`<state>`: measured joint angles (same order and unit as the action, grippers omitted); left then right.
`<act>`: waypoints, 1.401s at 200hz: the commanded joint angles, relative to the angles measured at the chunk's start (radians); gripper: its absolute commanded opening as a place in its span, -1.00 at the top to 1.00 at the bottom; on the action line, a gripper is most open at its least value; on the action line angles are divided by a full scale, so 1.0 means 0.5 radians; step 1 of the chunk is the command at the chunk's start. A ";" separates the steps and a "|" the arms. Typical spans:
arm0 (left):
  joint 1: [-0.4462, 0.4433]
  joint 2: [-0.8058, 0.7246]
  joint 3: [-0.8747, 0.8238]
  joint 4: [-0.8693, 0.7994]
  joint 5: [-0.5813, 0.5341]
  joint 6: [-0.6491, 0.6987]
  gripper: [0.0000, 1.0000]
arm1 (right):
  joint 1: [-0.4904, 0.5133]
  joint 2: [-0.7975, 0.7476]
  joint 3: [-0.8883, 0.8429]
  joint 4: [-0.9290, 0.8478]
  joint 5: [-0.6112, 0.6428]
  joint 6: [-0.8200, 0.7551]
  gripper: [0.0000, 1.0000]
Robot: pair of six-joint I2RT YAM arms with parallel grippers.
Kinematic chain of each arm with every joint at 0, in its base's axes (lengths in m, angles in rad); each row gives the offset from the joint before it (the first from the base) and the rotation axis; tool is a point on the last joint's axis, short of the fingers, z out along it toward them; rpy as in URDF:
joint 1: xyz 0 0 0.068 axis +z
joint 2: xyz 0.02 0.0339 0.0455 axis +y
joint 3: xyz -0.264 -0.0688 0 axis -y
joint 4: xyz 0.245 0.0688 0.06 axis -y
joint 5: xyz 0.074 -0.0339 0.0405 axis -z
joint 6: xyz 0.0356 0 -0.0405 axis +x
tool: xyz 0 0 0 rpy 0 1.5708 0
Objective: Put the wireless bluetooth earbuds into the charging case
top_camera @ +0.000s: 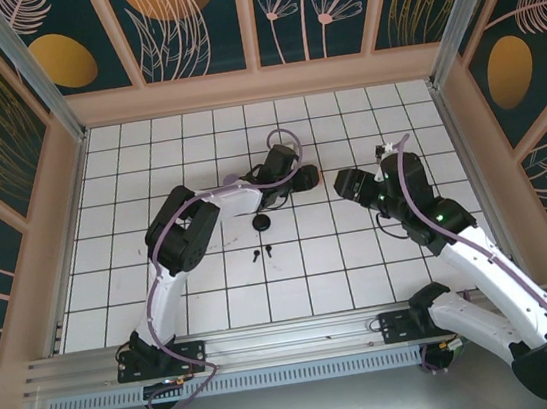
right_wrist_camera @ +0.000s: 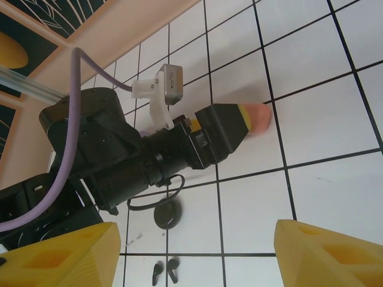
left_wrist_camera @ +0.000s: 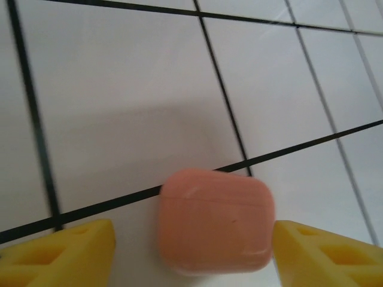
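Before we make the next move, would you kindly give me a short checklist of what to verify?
1. The left gripper is open, with a finger on each side of the pink case: ok.
2. Case lid raised for loading: not ok, it looks shut.
3. The right gripper is open and empty: ok.
4. Both black earbuds are lying loose, ungripped: ok.
5. Case interior free for earbuds: cannot tell, the lid hides it.
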<state>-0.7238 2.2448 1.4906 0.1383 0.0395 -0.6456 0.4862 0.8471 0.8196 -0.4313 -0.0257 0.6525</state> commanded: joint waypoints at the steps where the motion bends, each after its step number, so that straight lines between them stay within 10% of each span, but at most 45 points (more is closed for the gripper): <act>1: 0.016 -0.160 -0.003 -0.156 -0.193 0.168 -0.49 | 0.009 0.017 0.099 -0.074 0.015 -0.077 -0.41; 70: 0.017 -0.798 -0.251 0.044 -0.419 0.388 -0.97 | 0.010 0.002 0.092 -0.098 0.066 -0.115 -0.98; 280: 0.321 -1.871 -1.227 0.418 -0.889 0.030 -0.97 | 0.625 1.156 0.372 -0.073 0.243 0.754 -0.73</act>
<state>-0.5808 1.3422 0.9203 0.3153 -0.3717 -0.5499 0.7750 1.3418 0.9302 -0.4511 0.0822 0.9401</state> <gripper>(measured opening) 0.988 0.877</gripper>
